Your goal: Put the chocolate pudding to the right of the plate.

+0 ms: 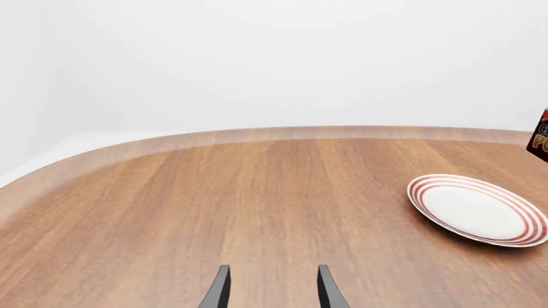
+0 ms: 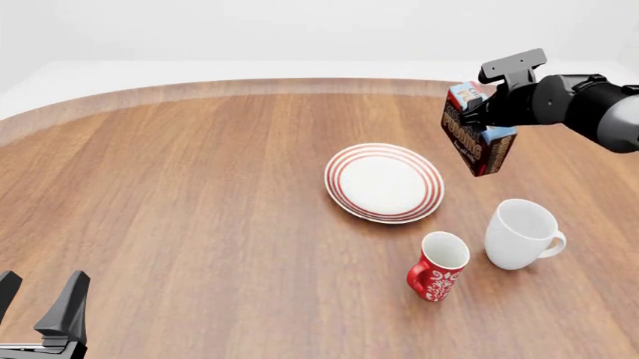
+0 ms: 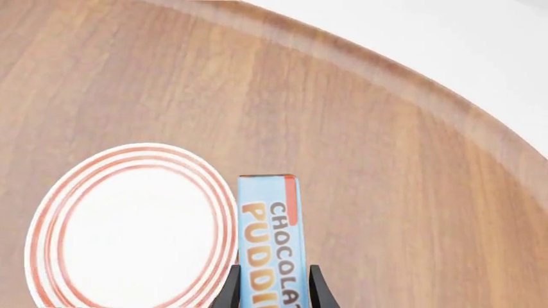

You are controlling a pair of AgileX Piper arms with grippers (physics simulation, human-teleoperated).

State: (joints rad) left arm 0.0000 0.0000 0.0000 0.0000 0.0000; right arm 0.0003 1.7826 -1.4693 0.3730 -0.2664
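At about 7 o'clock in the front view the left gripper (image 2: 40, 295) is seen low over the wooden table (image 2: 179, 194), its fingers spread apart with nothing between them. Near the centre the plate (image 2: 384, 182) is laid flat on the wood. At 5 o'clock from it a red mug (image 2: 438, 267) and a white mug (image 2: 521, 233) are stood side by side. At 2 o'clock from the plate the chocolate pudding (image 2: 477, 139) is held tilted above the table, clamped between the fingers of the right gripper (image 2: 487, 112).
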